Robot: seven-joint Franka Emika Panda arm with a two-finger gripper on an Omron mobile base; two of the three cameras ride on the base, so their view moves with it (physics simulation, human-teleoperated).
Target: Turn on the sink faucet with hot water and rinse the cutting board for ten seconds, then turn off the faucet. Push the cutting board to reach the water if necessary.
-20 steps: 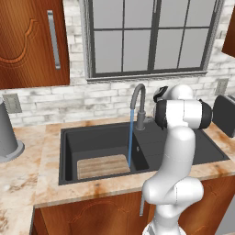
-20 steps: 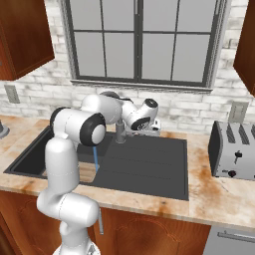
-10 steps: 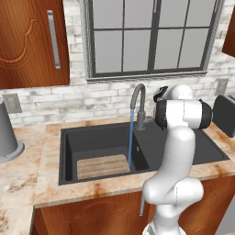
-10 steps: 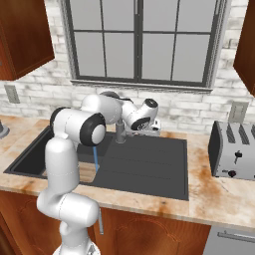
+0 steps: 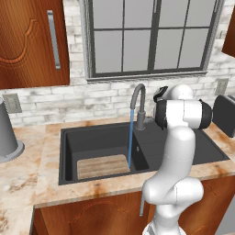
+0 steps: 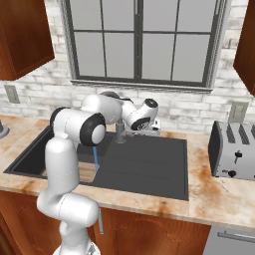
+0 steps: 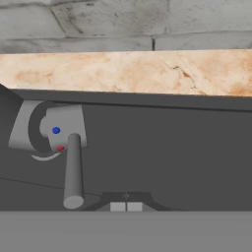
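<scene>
— What's in the sink point(image 5: 98, 134)?

— The cutting board point(image 5: 102, 166) lies flat on the basin floor; the water point(image 5: 130, 137) falls from the sink faucet point(image 5: 139, 106) just past its right edge.

— Your gripper point(image 7: 126, 206)?

— My gripper's fingertips are pressed together, beside the lever point(image 7: 73, 170).

You have open drainboard right of the sink faucet point(image 5: 139, 108); its lever point(image 7: 73, 170) juts toward the gripper point(image 7: 126, 205).
</scene>
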